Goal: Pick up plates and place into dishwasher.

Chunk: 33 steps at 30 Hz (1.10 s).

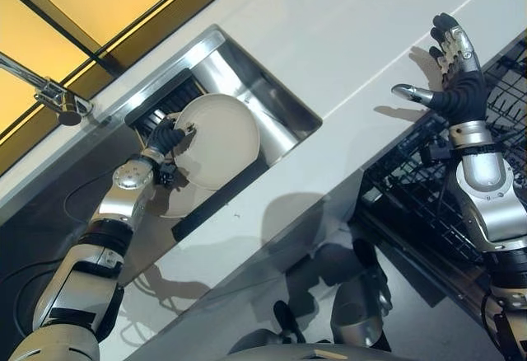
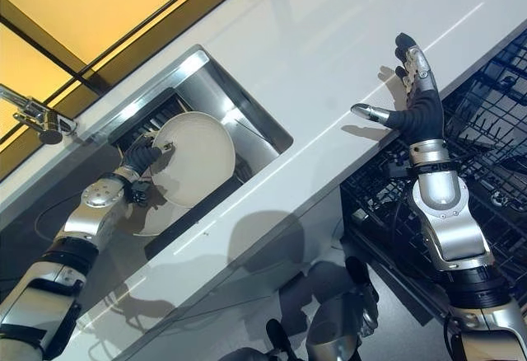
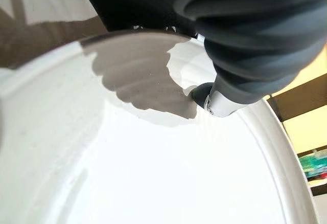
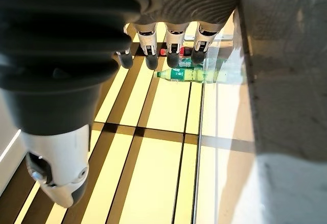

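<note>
Left hand [image 1: 167,138]: clamped on the rim of a white plate [image 1: 221,142]. In the head views the dark-covered hand sits at the plate's 9 o'clock edge, thumb on the upper face. The left wrist view confirms this, with the thumb [image 3: 214,101] pressed onto the plate's inner surface close to the rim; the remaining fingers are hidden behind the plate.

Plate: held tilted, still down in the steel sink [image 1: 276,101] set into the white countertop [image 1: 354,39]. Its lower edge is behind the dark bar at the sink's near side. A second pale plate [image 2: 160,215] lies lower in the basin, at roughly 7 o'clock from the held one, partly covered by it. A dark ribbed rack [image 1: 165,101] occupies the basin at the plate's 10 o'clock.

Faucet [image 1: 49,93]: chrome, mounted at about 9 o'clock of the sink, well apart from the plate.

Right hand [image 1: 449,64]: empty and released, fingers straight and spread, thumb out to the side. It hovers over the countertop's right end, at 3 o'clock of the sink and well apart from it. The right wrist view shows the same straight fingers [image 4: 173,45] with nothing between them and the thumb.

Dishwasher rack [image 1: 420,188]: black wire, drawn out below the countertop edge at 5 o'clock of the right hand, beside the right forearm. I cannot tell what it holds.
</note>
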Motion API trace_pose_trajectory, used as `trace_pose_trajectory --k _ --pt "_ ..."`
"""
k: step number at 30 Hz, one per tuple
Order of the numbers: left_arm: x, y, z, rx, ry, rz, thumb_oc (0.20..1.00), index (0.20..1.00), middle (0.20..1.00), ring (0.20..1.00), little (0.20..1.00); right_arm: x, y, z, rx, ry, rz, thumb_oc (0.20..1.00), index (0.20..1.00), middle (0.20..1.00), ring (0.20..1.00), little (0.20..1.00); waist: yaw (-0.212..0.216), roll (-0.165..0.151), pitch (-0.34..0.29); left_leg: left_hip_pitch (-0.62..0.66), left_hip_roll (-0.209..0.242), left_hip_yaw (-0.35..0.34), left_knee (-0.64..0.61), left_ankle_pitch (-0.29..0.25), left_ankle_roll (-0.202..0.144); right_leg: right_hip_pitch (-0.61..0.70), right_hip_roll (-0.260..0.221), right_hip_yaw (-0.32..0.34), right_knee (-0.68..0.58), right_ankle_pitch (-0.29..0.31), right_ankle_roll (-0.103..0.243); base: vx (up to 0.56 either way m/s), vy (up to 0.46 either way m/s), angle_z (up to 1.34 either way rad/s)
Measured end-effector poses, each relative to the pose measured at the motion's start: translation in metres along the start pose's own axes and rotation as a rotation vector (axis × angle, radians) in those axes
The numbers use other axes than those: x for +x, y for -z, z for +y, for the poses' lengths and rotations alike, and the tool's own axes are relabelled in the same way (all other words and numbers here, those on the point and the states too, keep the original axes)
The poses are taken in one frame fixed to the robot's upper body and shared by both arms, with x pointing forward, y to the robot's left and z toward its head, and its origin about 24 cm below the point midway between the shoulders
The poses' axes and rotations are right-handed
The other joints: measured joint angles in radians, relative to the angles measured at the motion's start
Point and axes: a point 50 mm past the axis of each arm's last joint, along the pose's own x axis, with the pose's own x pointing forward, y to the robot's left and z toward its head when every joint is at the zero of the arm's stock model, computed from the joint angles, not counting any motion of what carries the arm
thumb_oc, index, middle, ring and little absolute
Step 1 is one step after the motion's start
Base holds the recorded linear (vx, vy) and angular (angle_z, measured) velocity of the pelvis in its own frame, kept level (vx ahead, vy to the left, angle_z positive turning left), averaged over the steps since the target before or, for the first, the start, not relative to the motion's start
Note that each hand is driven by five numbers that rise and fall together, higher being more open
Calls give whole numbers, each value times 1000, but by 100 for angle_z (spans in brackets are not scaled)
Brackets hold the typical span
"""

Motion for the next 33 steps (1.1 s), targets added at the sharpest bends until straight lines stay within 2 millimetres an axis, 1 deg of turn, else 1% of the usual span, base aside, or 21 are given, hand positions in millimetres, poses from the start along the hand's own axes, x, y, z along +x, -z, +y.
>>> trace_pose_trajectory --k 4,6,11,13,15,17,19,21,23,26,30,31,33 --pt "-3 0 -2 -23 -21 -37 200 200 200 200 200 0 0 -1 0 3 2 1000 1000 1000 1000 1000 0 0 0 0 0 -7 0 0 1 3 0 -3 -3 0 0 0 -2 1" --pt "-5 -6 -6 -39 -33 -86 200 200 200 200 200 -3 2 -3 -5 13 7 1000 1000 1000 1000 1000 0 0 0 3 1 -24 0 0 1 16 -1 -12 -7 0 0 4 -23 10" --pt "-11 -14 -12 -97 -106 -180 200 200 200 200 200 -6 4 -7 -7 41 10 1000 1000 1000 1000 1000 14 -2 -1 7 2 -28 0 1 1 22 -2 -17 -7 1 0 3 -44 4" --pt "-11 -19 -13 -126 -152 -228 200 200 200 200 200 -8 6 -8 -10 46 21 1000 1000 1000 1000 1000 21 -3 -1 13 3 -32 0 1 1 32 -2 -22 -8 0 0 8 -56 4" --pt "-14 -29 -15 -118 -173 -295 200 200 200 200 200 -11 9 -11 -15 57 35 1000 1000 1000 1000 1000 30 -5 -3 19 5 -36 0 1 1 40 -1 -27 -9 -1 -1 20 -65 6" --pt "-21 -40 -13 -111 -223 -379 200 200 200 200 200 -14 11 -13 -15 67 45 1000 1000 1000 1000 1000 33 -9 -5 20 6 -43 2 1 1 47 -1 -32 -9 -1 -2 27 -61 9" --pt "-25 -47 -9 -104 -267 -428 200 200 200 200 200 -16 14 -13 -13 68 58 1000 1000 1000 1000 1000 36 -12 -12 22 7 -49 3 1 0 52 -1 -36 -9 -1 -3 38 -79 7" --pt "-29 -52 -6 -103 -305 -465 200 200 200 200 200 -22 19 -11 -2 68 84 1000 1000 1000 1000 1000 43 -21 -28 22 10 -53 4 1 0 56 1 -41 -9 -2 -4 35 -95 5" --pt "-32 -56 -7 -92 -319 -491 200 200 200 200 200 -29 26 -8 3 66 119 1000 1000 1000 1000 1000 60 -35 -51 26 12 -54 4 1 0 60 2 -43 -9 -3 -5 15 -105 4" --pt "-38 -54 -2 -76 -368 -507 200 200 200 200 200 -35 33 1 17 23 154 1000 1000 1000 1000 1000 71 -60 -76 33 15 -63 4 1 0 76 3 -54 -13 -4 -6 -6 -108 7" --pt "-43 -57 0 -91 -420 -550 200 200 200 200 200 -35 30 7 35 2 136 1000 1000 1000 1000 1000 112 -94 -109 34 20 -75 3 3 -4 90 5 -63 -27 -1 -10 -60 -138 8" --pt "-45 -58 1 -86 -437 -561 200 200 200 200 200 -34 29 9 46 -3 128 1000 1000 1000 1000 1000 117 -103 -117 30 22 -80 7 3 -4 90 8 -66 -26 -1 -11 -41 -160 4" --pt "-47 -62 3 -70 -459 -586 200 200 200 200 200 -29 23 20 74 -36 98 1000 1000 1000 1000 1000 139 -123 -129 29 32 -79 6 5 -7 90 17 -68 -28 3 -16 -36 -166 4"
